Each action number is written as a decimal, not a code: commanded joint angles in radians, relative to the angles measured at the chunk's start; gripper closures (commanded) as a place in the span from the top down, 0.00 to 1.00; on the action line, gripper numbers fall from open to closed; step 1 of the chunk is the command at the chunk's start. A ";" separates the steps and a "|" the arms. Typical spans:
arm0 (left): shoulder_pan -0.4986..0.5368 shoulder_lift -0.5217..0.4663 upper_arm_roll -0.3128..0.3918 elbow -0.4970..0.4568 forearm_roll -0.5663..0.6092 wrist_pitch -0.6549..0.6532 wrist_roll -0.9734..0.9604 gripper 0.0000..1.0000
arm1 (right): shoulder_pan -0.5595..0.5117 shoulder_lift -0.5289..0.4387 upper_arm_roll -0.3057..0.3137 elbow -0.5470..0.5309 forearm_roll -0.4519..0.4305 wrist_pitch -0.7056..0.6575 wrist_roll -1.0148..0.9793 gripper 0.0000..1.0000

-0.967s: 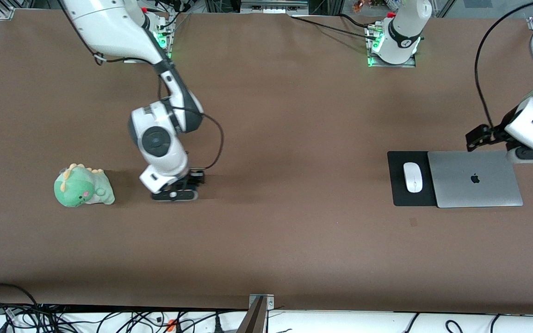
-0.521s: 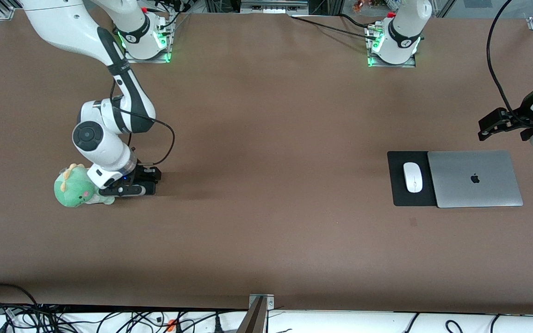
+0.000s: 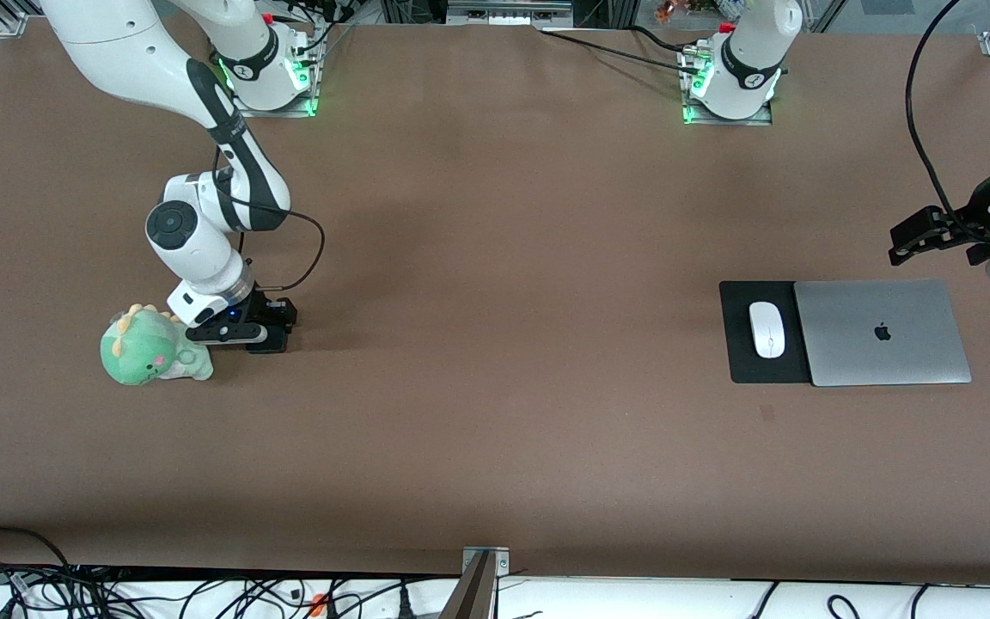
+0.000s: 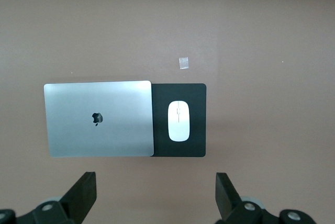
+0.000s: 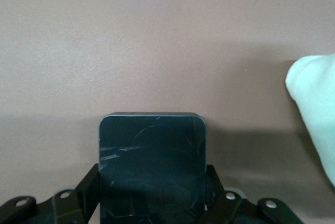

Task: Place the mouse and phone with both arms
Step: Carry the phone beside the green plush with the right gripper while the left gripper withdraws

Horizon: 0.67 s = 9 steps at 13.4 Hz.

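The white mouse (image 3: 766, 329) lies on a black pad (image 3: 740, 352) beside a closed silver laptop (image 3: 882, 331); it also shows in the left wrist view (image 4: 178, 121). My left gripper (image 3: 916, 236) is open and empty, up over bare table by the laptop's edge, at the left arm's end; its jaws stand wide apart in the left wrist view (image 4: 154, 198). My right gripper (image 3: 237, 334) is shut on the black phone (image 5: 152, 156), low over the table right beside a green plush dinosaur (image 3: 154, 346). In the front view the gripper hides the phone.
The plush dinosaur shows as a pale green edge in the right wrist view (image 5: 316, 114). The laptop (image 4: 99, 119) overlaps the pad (image 4: 196, 145). A small pale square mark (image 4: 183, 63) lies on the table nearer the front camera than the pad.
My right arm has swung from mid-table toward its own end, carrying the phone up beside the plush dinosaur. My left gripper has risen a little higher over the table.
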 commanded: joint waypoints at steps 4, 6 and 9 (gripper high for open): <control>0.009 0.015 0.000 0.040 -0.017 -0.030 0.022 1.00 | -0.039 -0.008 0.015 -0.003 0.013 0.022 -0.050 1.00; 0.009 0.015 0.003 0.040 -0.018 -0.028 0.022 1.00 | -0.039 -0.015 0.015 0.000 0.013 0.016 -0.050 1.00; 0.009 0.013 0.005 0.042 -0.017 -0.028 0.023 1.00 | -0.039 -0.029 0.018 0.039 0.013 -0.047 -0.050 1.00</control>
